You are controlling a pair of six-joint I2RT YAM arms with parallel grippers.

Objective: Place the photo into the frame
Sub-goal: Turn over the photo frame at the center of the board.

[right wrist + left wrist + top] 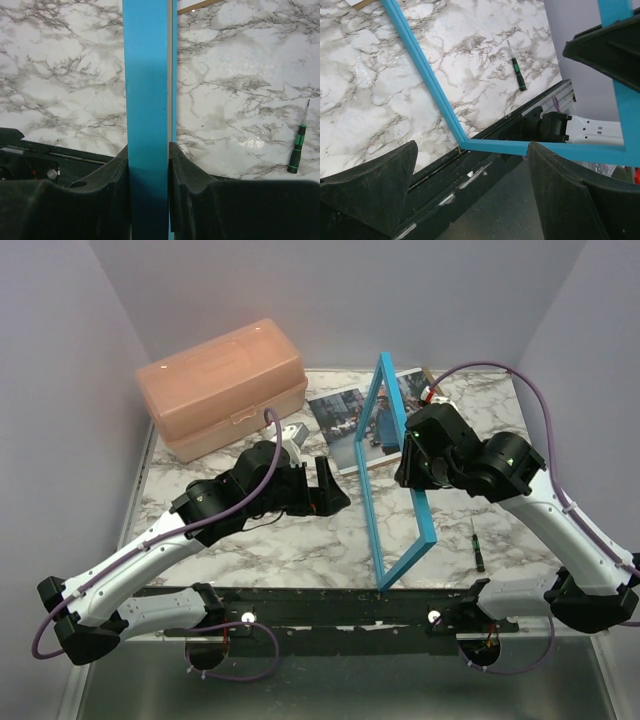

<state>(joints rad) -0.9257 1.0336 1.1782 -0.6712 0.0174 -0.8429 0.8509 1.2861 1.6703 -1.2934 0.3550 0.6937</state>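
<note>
The bright blue frame [395, 480] stands upright on one edge in the middle of the marble table. My right gripper [410, 455] is shut on its upper rail, and the rail [146, 100] fills the gap between the fingers in the right wrist view. The photo [350, 418] lies flat, picture up, behind the frame at the back. My left gripper [335, 485] is open and empty, just left of the frame; in the left wrist view its fingers [570, 200] frame the blue bottom corner [462, 145].
A peach plastic box [222, 385] stands at the back left. A green-handled screwdriver [477, 545] lies at the right front, also in the left wrist view [518, 75]. The black mounting rail [330, 605] runs along the near edge.
</note>
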